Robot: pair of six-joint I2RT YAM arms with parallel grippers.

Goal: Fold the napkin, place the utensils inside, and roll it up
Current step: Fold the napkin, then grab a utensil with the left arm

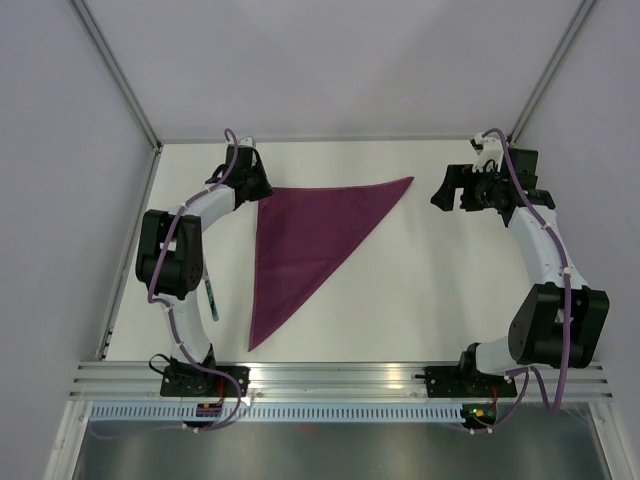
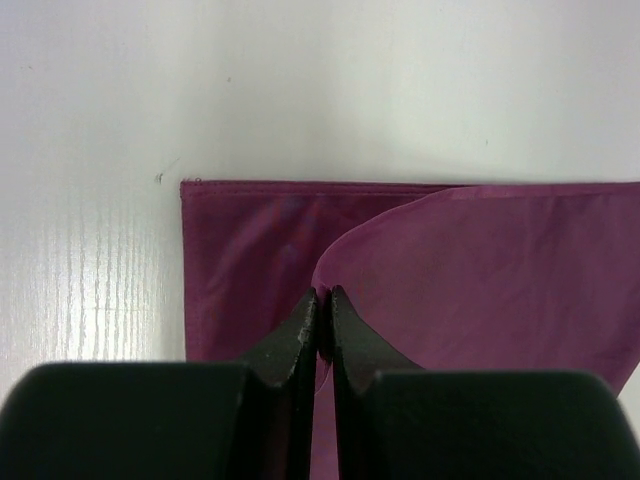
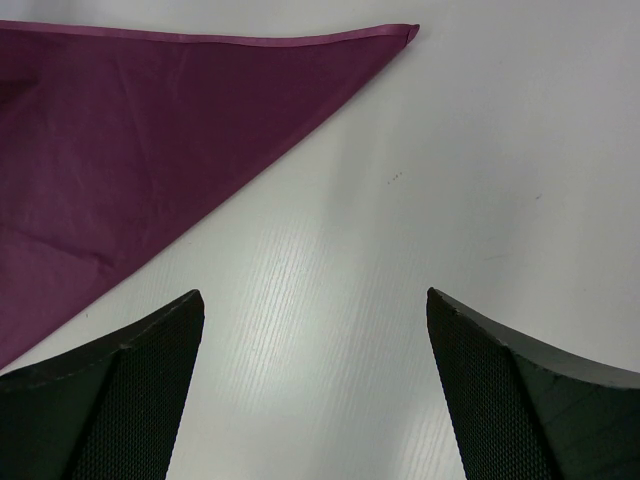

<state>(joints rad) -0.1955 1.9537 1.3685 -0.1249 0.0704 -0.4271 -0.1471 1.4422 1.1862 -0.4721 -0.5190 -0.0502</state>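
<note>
The magenta-purple napkin (image 1: 300, 240) lies folded into a triangle, with one tip at the right and one at the near edge. My left gripper (image 1: 258, 190) is at its far left corner. In the left wrist view the gripper (image 2: 322, 293) is shut on the curled edge of the napkin's upper layer (image 2: 500, 270), above the lower layer (image 2: 240, 260). My right gripper (image 1: 440, 192) is open and empty, just right of the napkin's right tip; in the right wrist view the gripper (image 3: 312, 300) hovers over bare table beside the napkin (image 3: 150, 120). One dark utensil (image 1: 211, 300) lies left of the napkin, partly hidden by the left arm.
White walls with metal posts enclose the white table (image 1: 420, 300) at the back and sides. An aluminium rail (image 1: 340, 375) carrying both arm bases runs along the near edge. The left arm's elbow (image 1: 170, 260) stands over the table's left side.
</note>
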